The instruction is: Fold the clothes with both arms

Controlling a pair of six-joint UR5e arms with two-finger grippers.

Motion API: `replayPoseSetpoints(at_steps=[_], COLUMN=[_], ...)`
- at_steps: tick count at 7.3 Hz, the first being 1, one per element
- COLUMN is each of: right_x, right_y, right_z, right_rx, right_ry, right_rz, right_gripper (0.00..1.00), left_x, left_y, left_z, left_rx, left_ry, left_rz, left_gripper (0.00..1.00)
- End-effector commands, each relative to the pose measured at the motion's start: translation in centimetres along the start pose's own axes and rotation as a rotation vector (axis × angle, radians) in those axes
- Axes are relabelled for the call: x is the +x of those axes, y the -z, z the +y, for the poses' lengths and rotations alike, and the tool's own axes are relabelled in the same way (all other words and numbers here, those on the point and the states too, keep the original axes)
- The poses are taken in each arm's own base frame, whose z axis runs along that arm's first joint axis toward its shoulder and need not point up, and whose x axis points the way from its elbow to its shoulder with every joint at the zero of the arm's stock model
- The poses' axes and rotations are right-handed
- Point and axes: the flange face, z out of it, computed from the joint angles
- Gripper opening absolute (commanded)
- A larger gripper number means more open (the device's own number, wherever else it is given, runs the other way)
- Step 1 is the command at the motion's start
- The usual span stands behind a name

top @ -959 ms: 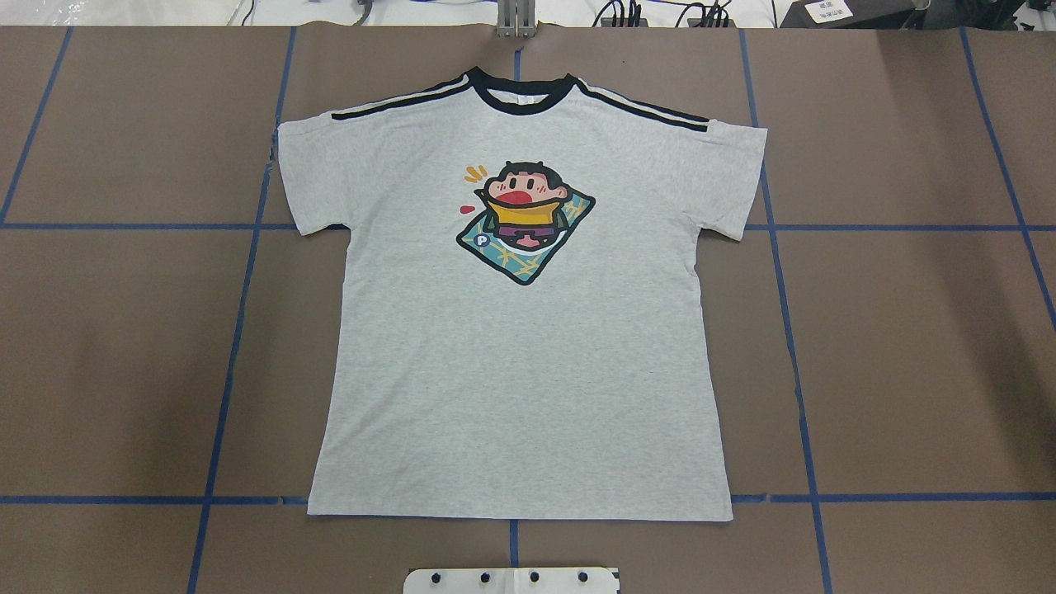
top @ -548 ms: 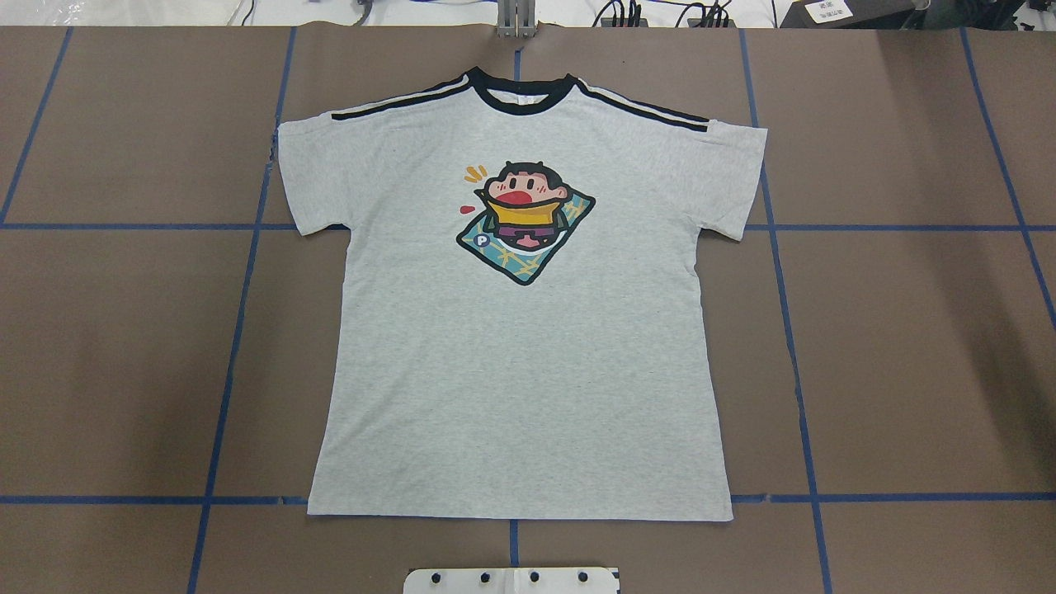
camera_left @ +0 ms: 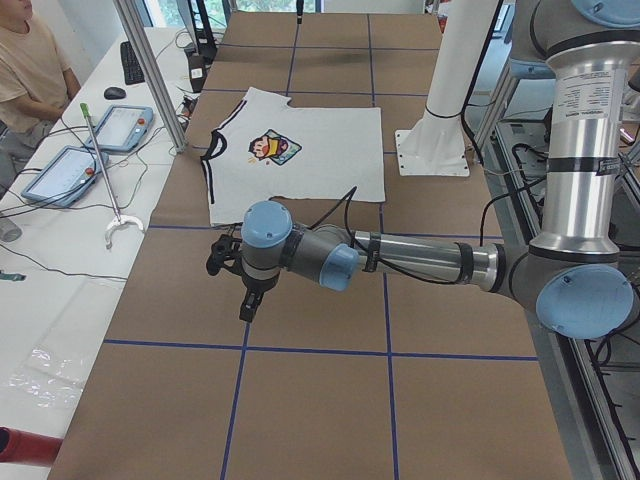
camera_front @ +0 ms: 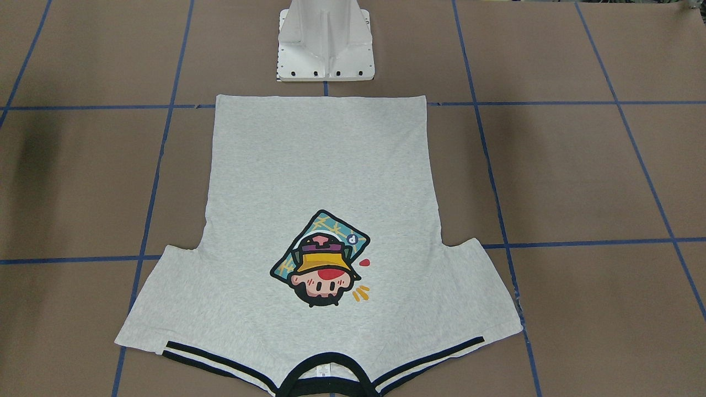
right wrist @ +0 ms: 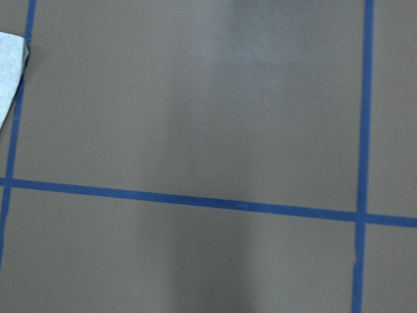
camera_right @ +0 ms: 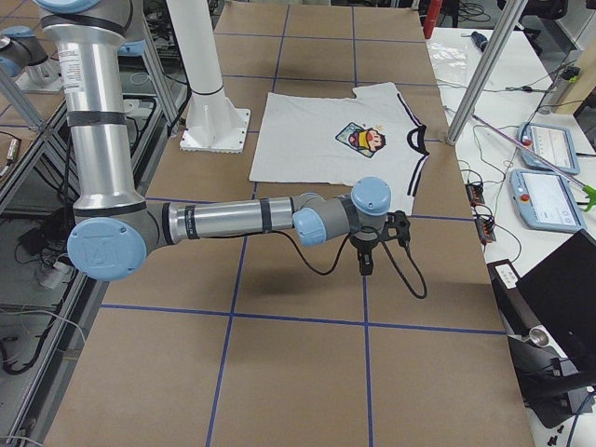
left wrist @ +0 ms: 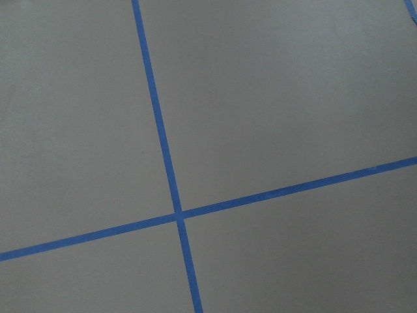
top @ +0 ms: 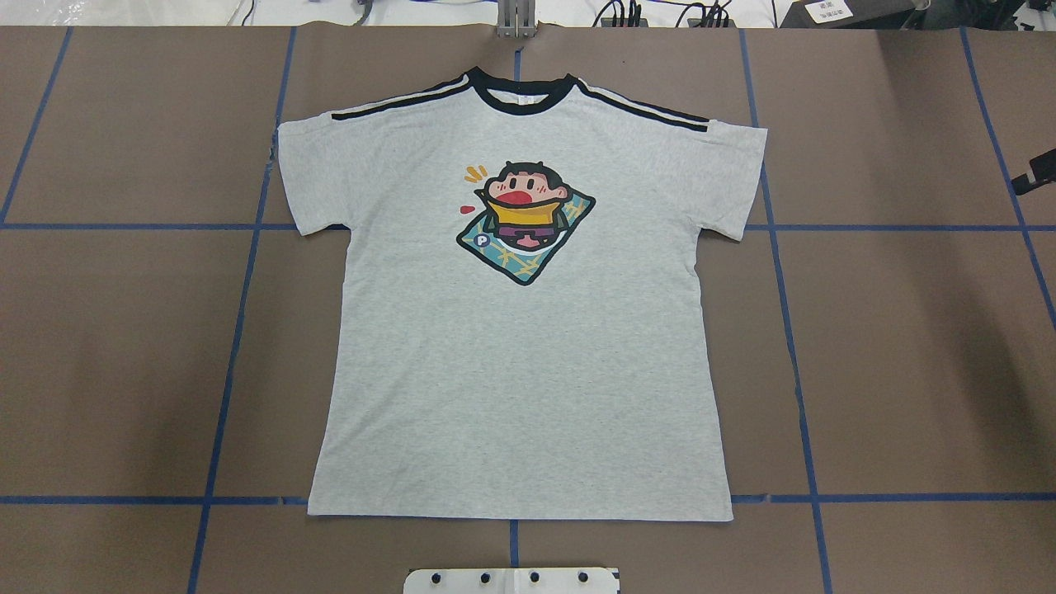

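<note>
From the front, the grey T-shirt (camera_front: 320, 165) is lying flat in the middle of the counter (camera_front: 579, 165), print up, hem nearest the white pedestal (camera_front: 325, 49). Overhead, a sliver of the right claw (top: 1038, 172) is showing at the counter's right edge. From the ends, the left arm (camera_left: 420, 258) and right arm (camera_right: 233, 219) are hovering apart from the T-shirt. Whether the left claw (camera_left: 247, 305) or the right is spread, I cannot tell.
</note>
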Motion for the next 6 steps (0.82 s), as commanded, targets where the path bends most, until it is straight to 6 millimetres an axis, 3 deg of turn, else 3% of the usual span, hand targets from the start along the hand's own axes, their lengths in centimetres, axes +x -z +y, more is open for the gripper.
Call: replayPoseSetpoints(at_steps=[1,2,3,5,6], right_x=[-7.7,-11.2,-14.5,-18.8,-19.3], right_y=[-4.5,-5.9,-6.4,-10.2,-11.1], right_z=[-8.7,-12.7,-15.3,-16.2,-16.4], right_rx=[-0.002,-0.015,0.031,0.197,0.308], right_ry=[0.052,0.035,-0.002,-0.113,-0.164], right_rz=[-0.029,-0.036,-0.009,-0.008,0.0], right_gripper=[1.0,0.99,0.97,0.96,0.94], left_x=[0.2,0.4,0.8,0.7,0.7], left_y=[0.1,0.3,0.6,0.5,0.5], left_z=[0.0,0.0,-0.1,-0.1,-0.1], left_rx=[0.003,0.005,0.012,0.011,0.011], left_ry=[-0.007,-0.009,-0.021,-0.021,-0.021], left_rz=[0.002,0.005,0.004,0.004,0.004], left_gripper=[1.0,1.0,1.0,1.0,1.0])
